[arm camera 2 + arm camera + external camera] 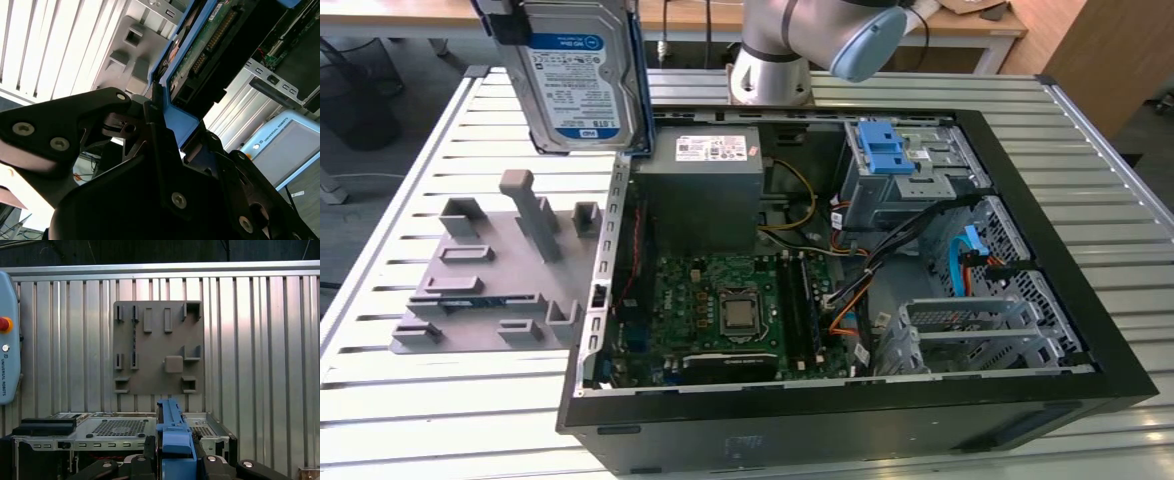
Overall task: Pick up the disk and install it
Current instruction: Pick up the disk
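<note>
The gripper was clamped on the disk by its blue bracket, the disk hanging beneath it over the case rim. Held by one thin edge, it could swing or slip and catch the rim or cables.

Robotics lab bench: slatted metal table, opened computer case, grey fixture board, teach pendant.
</note>
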Motion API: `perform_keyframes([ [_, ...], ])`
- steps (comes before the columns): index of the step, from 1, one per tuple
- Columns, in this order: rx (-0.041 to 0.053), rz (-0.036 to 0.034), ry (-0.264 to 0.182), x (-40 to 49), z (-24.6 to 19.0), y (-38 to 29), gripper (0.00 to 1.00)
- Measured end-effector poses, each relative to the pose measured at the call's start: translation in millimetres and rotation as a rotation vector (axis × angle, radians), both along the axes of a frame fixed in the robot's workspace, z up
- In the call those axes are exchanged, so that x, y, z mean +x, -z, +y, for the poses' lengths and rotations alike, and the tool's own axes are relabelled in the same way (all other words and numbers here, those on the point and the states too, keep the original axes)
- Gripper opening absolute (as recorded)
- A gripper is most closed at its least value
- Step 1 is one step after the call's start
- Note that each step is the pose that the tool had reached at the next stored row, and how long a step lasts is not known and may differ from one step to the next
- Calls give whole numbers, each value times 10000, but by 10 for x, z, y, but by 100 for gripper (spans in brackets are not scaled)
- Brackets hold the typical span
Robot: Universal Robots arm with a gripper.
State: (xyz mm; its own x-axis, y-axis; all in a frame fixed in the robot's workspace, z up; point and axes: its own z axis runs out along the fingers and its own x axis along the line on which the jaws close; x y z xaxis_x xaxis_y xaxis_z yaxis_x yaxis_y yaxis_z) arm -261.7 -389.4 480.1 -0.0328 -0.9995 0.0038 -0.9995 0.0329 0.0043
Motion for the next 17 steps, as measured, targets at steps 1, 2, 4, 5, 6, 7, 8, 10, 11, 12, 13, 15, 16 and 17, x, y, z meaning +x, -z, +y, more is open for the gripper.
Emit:
perform_keyframes([
  [1, 0, 0, 1, 5, -3, 0, 36],
  [2, 0, 0, 2, 11, -7, 0, 36],
  [4, 0, 0, 1, 54, -34, 0, 36],
  [5, 0, 0, 2, 62, -39, 0, 36],
  [6, 0, 0, 2, 68, -42, 0, 36],
  [7, 0, 0, 1, 78, -48, 0, 36],
  [8, 0, 0, 1, 78, -48, 0, 36],
  [10, 0, 0, 2, 78, -48, 0, 36],
  [11, 1, 0, 1, 79, -48, 0, 36],
  [12, 0, 0, 2, 79, -48, 0, 36],
  [13, 0, 0, 2, 79, -48, 0, 36],
  [15, 0, 0, 1, 79, -48, 0, 36],
  [16, 0, 1, 2, 79, -48, 0, 36],
  [17, 0, 1, 3, 81, -53, 0, 36],
])
